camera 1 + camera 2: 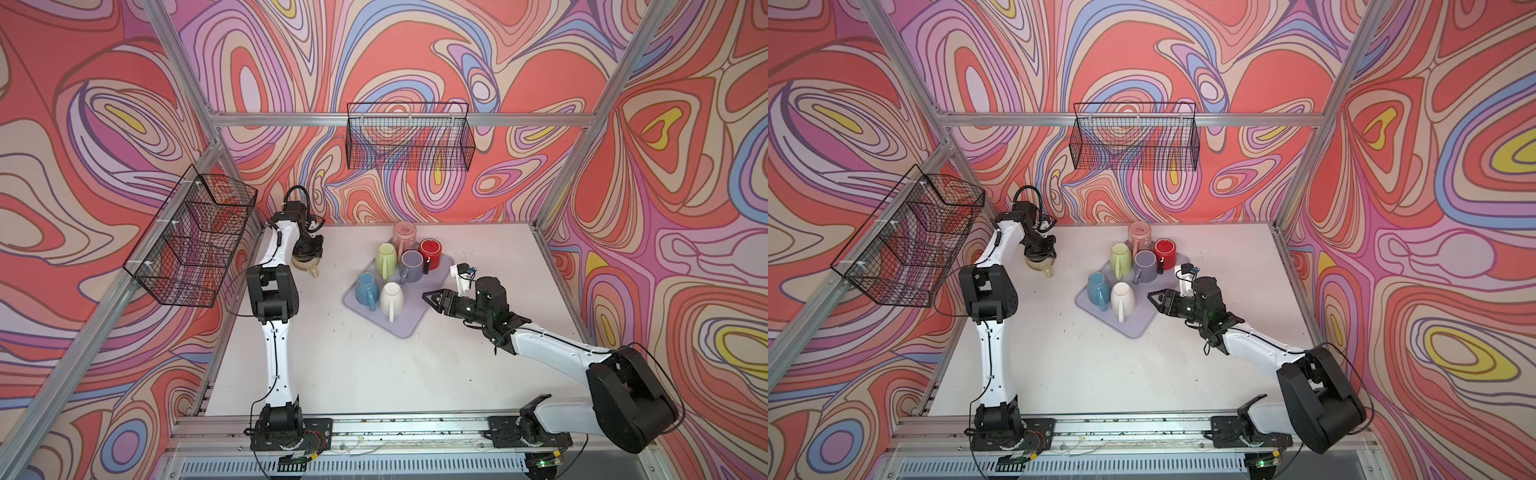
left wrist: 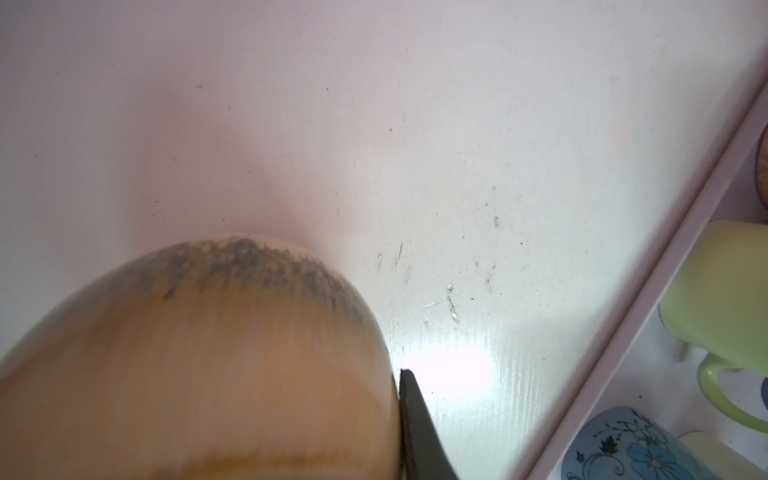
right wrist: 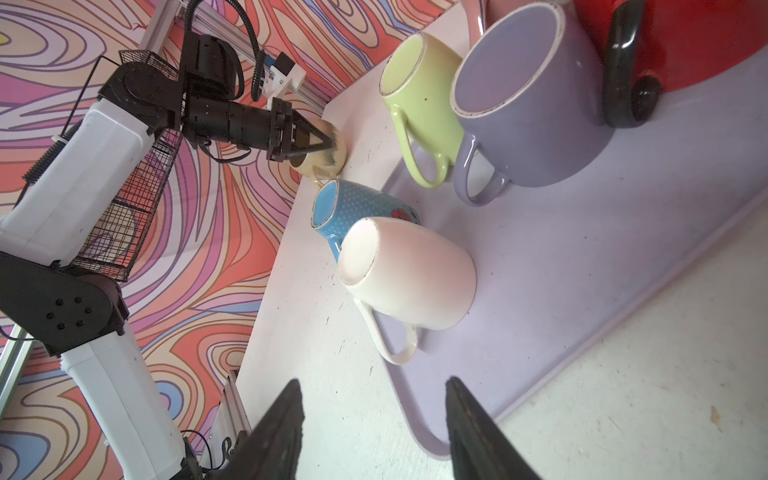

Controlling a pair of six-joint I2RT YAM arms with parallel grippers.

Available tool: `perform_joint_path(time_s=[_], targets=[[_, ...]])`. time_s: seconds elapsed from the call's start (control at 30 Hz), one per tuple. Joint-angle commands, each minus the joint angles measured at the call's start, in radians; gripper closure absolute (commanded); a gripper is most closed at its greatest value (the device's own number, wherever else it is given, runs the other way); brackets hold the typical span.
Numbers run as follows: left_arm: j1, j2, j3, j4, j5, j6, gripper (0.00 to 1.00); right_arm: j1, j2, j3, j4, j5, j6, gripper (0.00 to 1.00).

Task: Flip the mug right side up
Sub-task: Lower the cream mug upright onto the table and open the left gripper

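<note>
At table's far-left edge (both top views): glazed beige ceramic mug [image 1: 302, 266] sat on or just over white tabletop [image 1: 353, 365], off the flat lilac rubber tray [image 1: 405, 326] and apart from it; handle stuck out toward front.
L gripper (top views): L gripper [image 1: 307, 254] pointed steeply down onto beige mug, hiding its mouth; grip unreadable here.
R gripper (top views): R gripper [image 1: 430, 301] hovered over tray's near-right corner, jaws approx. half parted, empty.
L wrist view: mug wall filled lower left of frame close-up, blurred; dark-speckled end faced away from tool, toward table; one black finger [image 2: 415, 424] lay against its side, other hidden.
R wrist view: L jaws looked pinched nearly together on mug's wall; mouth seemed to face tool; base contact w/ table: couldn't tell. Round-bellied blue dotted mug [image 3: 357, 203] was nearest neighbour.
Key relation: beige mug at L tips, long axis approx. in line w/ L tool, near upright by my read; R arm well apart, across tray.
</note>
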Motion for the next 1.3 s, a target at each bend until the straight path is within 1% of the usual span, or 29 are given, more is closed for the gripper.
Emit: perform_joint_path(time_s=[0.0,0.13,0.5,0.6,0.63,0.7,0.83,0.93,1.07,1.13,1.27], targets=[[0.012,-0.006,0.042,0.026,-0.012,0.02,0.83,0.0,0.017,0.019,0.006,0.001,0.0,0.44],[0.014,-0.005,0.048,0.023,-0.024,0.022,0.78,0.001,0.02,0.019,0.009,0.0,-0.001,0.44],[0.014,-0.024,0.066,0.02,-0.031,0.023,0.73,0.002,0.032,0.026,0.011,-0.006,0.002,0.44],[0.014,-0.046,0.067,0.029,-0.042,0.016,0.67,0.001,0.034,0.027,0.01,-0.004,0.002,0.44],[0.014,-0.057,0.066,0.032,-0.038,0.013,0.63,0.001,0.034,0.029,0.008,-0.004,0.0,0.44],[0.014,-0.081,0.065,0.039,-0.035,0.006,0.59,0.002,0.034,0.031,-0.002,0.001,-0.006,0.44],[0.014,-0.149,0.045,0.048,-0.018,-0.005,0.55,0.002,0.033,0.044,-0.046,0.028,-0.033,0.44],[0.013,-0.24,-0.039,0.092,-0.011,-0.01,0.55,0.002,0.035,0.063,-0.113,0.066,-0.069,0.46],[0.007,-0.408,-0.217,0.188,0.024,-0.013,0.53,0.002,0.034,0.085,-0.191,0.108,-0.115,0.47],[-0.008,-0.481,-0.276,0.2,0.009,-0.011,0.52,0.006,0.034,0.096,-0.215,0.119,-0.133,0.48],[-0.059,-0.652,-0.43,0.247,-0.039,-0.006,0.52,0.031,0.046,0.129,-0.288,0.18,-0.178,0.5]])
